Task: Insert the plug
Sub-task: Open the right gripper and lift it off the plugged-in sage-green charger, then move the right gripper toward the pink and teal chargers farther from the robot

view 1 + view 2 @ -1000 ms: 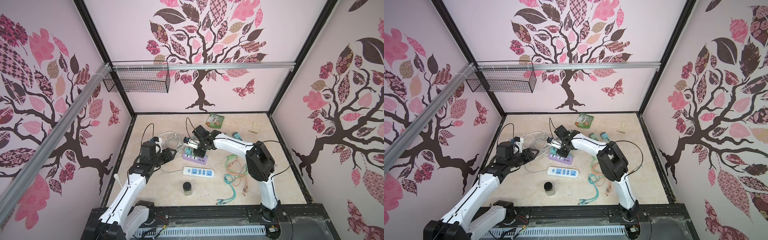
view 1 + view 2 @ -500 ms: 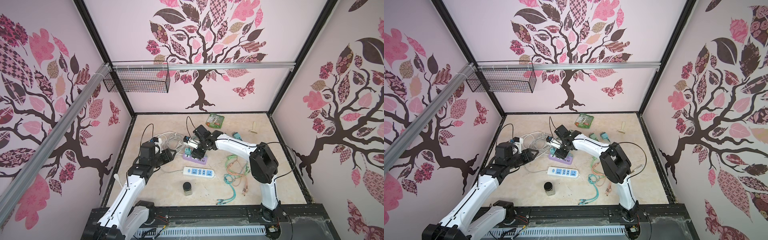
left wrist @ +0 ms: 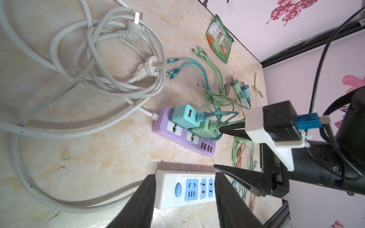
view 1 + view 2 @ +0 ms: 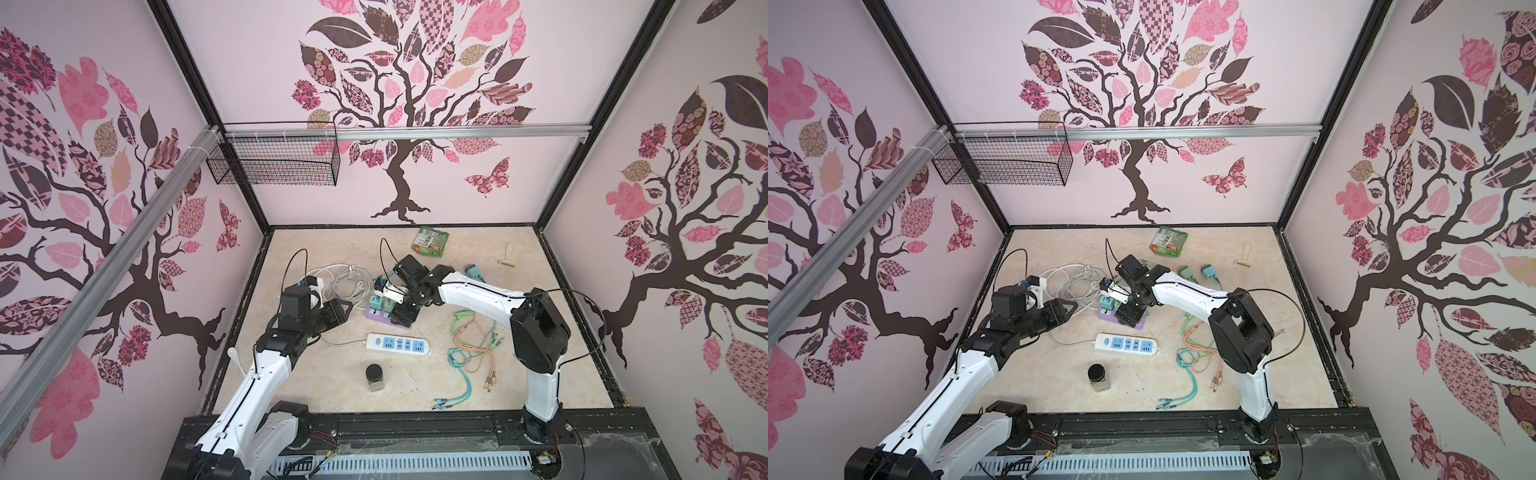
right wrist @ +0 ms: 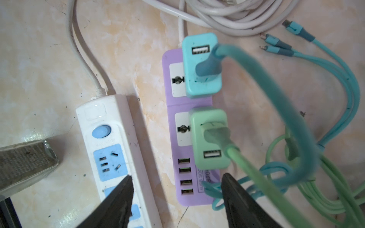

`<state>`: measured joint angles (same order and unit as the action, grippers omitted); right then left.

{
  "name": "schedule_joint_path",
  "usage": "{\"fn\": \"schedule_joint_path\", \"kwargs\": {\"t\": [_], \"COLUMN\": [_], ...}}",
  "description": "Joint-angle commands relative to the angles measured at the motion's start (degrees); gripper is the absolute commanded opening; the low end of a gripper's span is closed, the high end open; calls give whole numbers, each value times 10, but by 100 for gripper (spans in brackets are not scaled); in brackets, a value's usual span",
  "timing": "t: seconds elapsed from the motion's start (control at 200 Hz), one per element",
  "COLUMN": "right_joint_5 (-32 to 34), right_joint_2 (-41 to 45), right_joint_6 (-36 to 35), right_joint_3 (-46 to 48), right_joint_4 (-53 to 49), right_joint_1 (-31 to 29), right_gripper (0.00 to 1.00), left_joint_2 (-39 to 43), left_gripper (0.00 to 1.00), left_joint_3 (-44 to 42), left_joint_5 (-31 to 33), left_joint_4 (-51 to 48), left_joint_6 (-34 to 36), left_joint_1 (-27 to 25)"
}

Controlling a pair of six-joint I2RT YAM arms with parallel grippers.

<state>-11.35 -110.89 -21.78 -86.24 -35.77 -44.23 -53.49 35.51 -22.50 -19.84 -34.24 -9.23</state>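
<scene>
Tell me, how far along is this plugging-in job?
Done, it seems: the green adapter sits seated in the purple power strip, next to the teal adapter. In hand: nothing; the right gripper hangs open over the strip, and the left gripper is open and empty too. Left: likely just backing the grippers away.

Wire basket [image 4: 274,164]: black mesh, hung on the rail above the worktop's [image 4: 316,382] far left corner.
Green printed packet [image 4: 431,241]: flat, near the far edge, about mid-width.
Cream scraper-like tool [image 4: 507,254]: near the far right corner.
Small jar [image 4: 375,377]: black lid, upright, towards the near edge.
Loose cable tangle [image 4: 473,353]: orange, green, teal; right of the jar.
</scene>
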Motion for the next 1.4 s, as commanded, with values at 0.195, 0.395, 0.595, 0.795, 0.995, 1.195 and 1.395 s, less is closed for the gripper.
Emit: {"fn": "schedule_joint_path", "kwargs": {"t": [0.195,0.395,0.595,0.795,0.995,1.195,1.395], "right_joint_5": [-4,-38,-95,-127,21,99,147], "right_joint_2": [89,138,181,264,308,270,211], "right_joint_6": [15,17,21,77,125,171,192], "right_joint_3": [46,100,142,194,227,209,185], "right_joint_4": [-15,-11,4,105,186,195,193], "right_joint_1": [-2,0,8,64,117,181,204], "right_gripper": [77,80,81,81,86,81,79], "left_joint_2": [6,12,17,28,36,40,45], "left_gripper": [52,51,52,51,52,52,53], "left_joint_3": [-16,-19,-22,-21,-23,-22,-15], "left_joint_5": [7,10,10,13,12,6,4], "left_joint_4": [5,5,3,-2,-2,-5,-24], "left_joint_6": [5,3,0,-2,-6,-3,10], "left_joint_1": [4,3,3,3,3,4,3]}}
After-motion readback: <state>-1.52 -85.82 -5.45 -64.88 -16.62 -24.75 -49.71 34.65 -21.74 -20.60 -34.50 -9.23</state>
